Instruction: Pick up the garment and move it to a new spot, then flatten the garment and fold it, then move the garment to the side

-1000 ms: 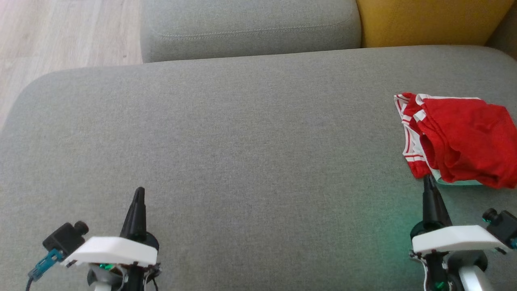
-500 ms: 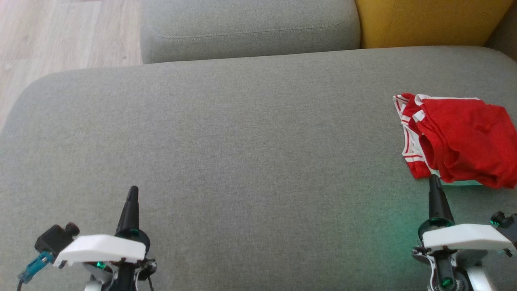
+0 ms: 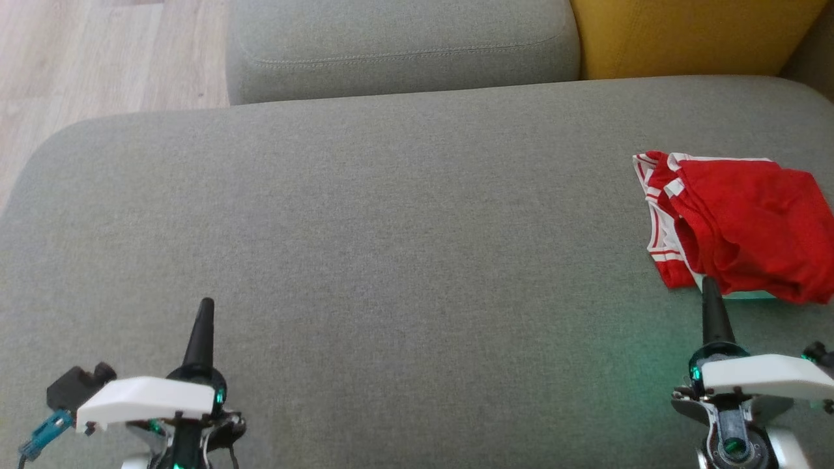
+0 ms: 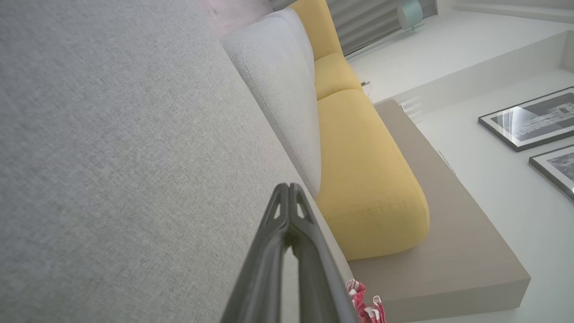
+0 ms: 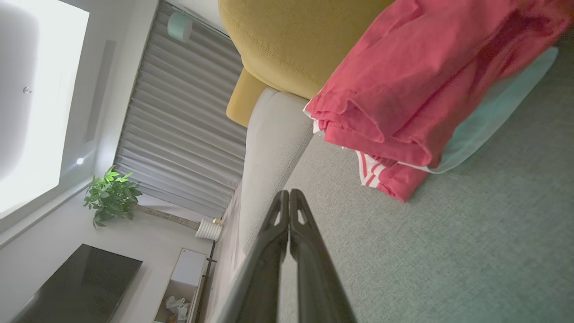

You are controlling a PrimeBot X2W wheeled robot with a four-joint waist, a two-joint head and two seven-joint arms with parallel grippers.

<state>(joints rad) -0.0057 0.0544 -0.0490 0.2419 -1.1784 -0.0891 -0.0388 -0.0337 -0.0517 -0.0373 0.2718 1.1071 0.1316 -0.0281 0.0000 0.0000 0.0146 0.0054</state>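
Observation:
The garment (image 3: 736, 225) is red with white striped trim, folded into a compact bundle at the right edge of the grey sofa seat (image 3: 391, 228). The right wrist view shows the garment (image 5: 417, 89) close ahead, and a corner of the garment (image 4: 365, 305) peeks in low in the left wrist view. My right gripper (image 3: 708, 283) is shut and empty, its tip just short of the garment's near edge. My left gripper (image 3: 206, 304) is shut and empty over bare seat at the lower left. Both pairs of fingers meet at their tips, as the left gripper (image 4: 289, 186) and the right gripper (image 5: 289, 193) show in their own wrist views.
A grey back cushion (image 3: 401, 45) and a yellow cushion (image 3: 690, 32) line the far side of the seat. Wooden floor (image 3: 98, 52) lies beyond the seat's far left corner. The wide middle of the seat is bare fabric.
Both grippers have shifted a little sideways, the left one further left and the right one further right. The right tip is still close by the near edge of the garment, which has stayed in place.

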